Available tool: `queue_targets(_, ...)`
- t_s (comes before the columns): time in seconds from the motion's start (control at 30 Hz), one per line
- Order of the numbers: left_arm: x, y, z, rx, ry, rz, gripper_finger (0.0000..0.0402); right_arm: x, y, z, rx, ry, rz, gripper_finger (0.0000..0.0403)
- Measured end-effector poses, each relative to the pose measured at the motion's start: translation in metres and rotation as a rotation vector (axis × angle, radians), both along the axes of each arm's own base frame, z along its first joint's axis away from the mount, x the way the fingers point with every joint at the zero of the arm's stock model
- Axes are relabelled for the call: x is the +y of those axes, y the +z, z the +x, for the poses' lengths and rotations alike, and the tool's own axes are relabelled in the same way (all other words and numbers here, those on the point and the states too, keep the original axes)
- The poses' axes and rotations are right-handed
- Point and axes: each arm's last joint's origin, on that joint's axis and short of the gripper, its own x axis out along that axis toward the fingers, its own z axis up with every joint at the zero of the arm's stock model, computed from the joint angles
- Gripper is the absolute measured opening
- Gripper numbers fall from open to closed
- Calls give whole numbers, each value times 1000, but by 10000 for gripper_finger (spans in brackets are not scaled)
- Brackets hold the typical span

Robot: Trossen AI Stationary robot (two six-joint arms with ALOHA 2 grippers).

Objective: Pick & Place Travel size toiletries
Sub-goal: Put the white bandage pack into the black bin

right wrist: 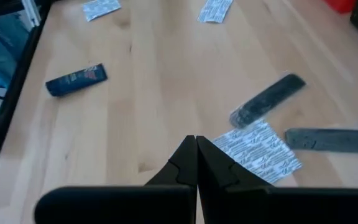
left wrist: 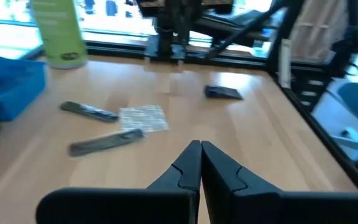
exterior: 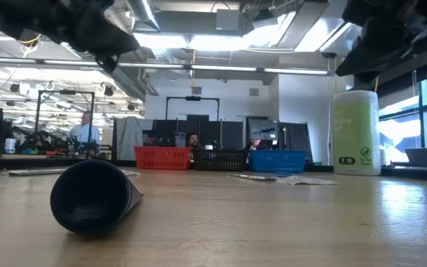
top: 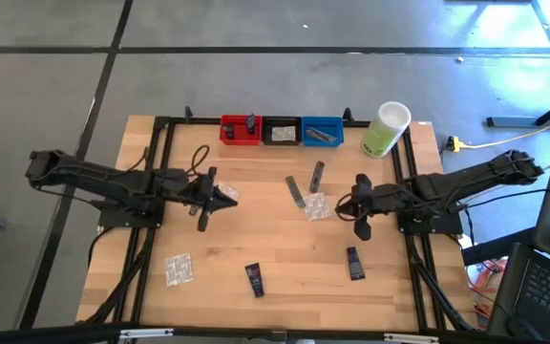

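Toiletries lie flat on the wooden table. Two grey sachets (top: 295, 191) (top: 318, 175) and a clear packet (top: 315, 206) sit mid-table. A second clear packet (top: 178, 269) and two navy tubes (top: 254, 279) (top: 354, 263) lie nearer the near edge. A third packet (right wrist: 215, 9) lies below my left gripper (top: 229, 197), which is shut, hovers left of centre and points right. My right gripper (top: 342, 206) is shut and hovers just right of the central packet (right wrist: 260, 149), pointing left. The left wrist view shows the sachets (left wrist: 89, 111) (left wrist: 104, 142) and packet (left wrist: 143, 117) ahead of my left gripper (left wrist: 199, 152).
Red (top: 240, 130), black (top: 281, 131) and blue (top: 322, 131) bins stand in a row at the far edge, with items inside. A tall pale-green container with a white lid (top: 385, 129) stands to their right. Black frame rails (top: 157, 172) run along both table sides.
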Motion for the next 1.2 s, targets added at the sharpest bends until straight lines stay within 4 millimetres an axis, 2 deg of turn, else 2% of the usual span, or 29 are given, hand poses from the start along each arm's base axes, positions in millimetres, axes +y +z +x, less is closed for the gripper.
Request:
queue_targets(0.1,-8,-9,-3,13,-46,-1,4,3,-2,-7,-5,36,52,0)
queue_targets(0.27,-18,-10,-5,27,-102,1,7,10,-3,-15,45,100,182,1)
queue_targets(0.57,-26,-12,-7,55,-172,-35,11,12,-15,-25,222,44,258,4)
queue_targets(0.83,-28,-14,-8,108,-226,-180,10,11,-16,-25,222,74,215,14)
queue_targets(1.07,-32,-31,-17,328,-219,-257,3,9,-15,-26,191,86,109,4)
queue_targets(1.2,-39,-28,-21,417,-202,-311,3,3,-10,-33,152,26,41,17)
